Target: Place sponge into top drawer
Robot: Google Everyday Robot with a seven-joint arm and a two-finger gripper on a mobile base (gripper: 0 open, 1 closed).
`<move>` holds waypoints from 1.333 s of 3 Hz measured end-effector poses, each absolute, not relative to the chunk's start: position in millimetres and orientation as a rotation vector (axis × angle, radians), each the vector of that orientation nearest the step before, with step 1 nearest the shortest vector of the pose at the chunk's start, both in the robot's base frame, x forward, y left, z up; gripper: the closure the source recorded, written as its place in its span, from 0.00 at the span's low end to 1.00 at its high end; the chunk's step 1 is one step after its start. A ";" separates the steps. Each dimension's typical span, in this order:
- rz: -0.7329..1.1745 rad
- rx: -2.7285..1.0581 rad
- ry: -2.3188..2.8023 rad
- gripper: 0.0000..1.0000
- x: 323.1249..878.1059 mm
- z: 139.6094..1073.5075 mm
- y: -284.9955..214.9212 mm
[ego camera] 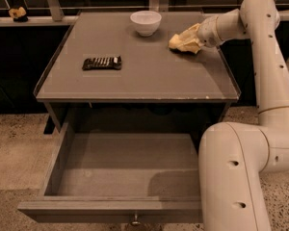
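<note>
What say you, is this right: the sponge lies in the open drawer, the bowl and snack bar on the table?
The camera view shows the sponge at the gripper over the tabletop, not in the top drawer. The bowl and snack bar are right.

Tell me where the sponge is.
In the camera view, the sponge is at the table's back right, just right of the white bowl, against the claw reaching in from the right.

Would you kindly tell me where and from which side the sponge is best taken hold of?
I would grip the sponge across its short width from above and the right: it lies low on the tabletop, the bowl stands apart to its left, and the tool is at its right end.
</note>
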State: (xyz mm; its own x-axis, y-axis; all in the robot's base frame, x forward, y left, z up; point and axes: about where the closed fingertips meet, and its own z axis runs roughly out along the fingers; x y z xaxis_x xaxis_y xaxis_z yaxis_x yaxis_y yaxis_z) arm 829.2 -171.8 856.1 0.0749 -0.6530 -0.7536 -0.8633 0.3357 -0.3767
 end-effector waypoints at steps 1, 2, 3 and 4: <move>0.273 -1.376 1.692 1.00 818.0 862.0 -188.9; 0.214 -1.320 1.720 1.00 802.1 893.4 -220.1; 0.029 -1.258 1.607 1.00 774.2 971.9 -257.7; -0.019 -1.215 1.541 1.00 757.6 1014.7 -255.3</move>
State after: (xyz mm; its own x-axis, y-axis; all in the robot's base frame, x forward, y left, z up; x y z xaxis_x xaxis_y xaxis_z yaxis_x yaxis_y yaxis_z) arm 757.6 -255.3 1014.7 0.1480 -0.6806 -0.7175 -0.6628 0.4702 -0.5828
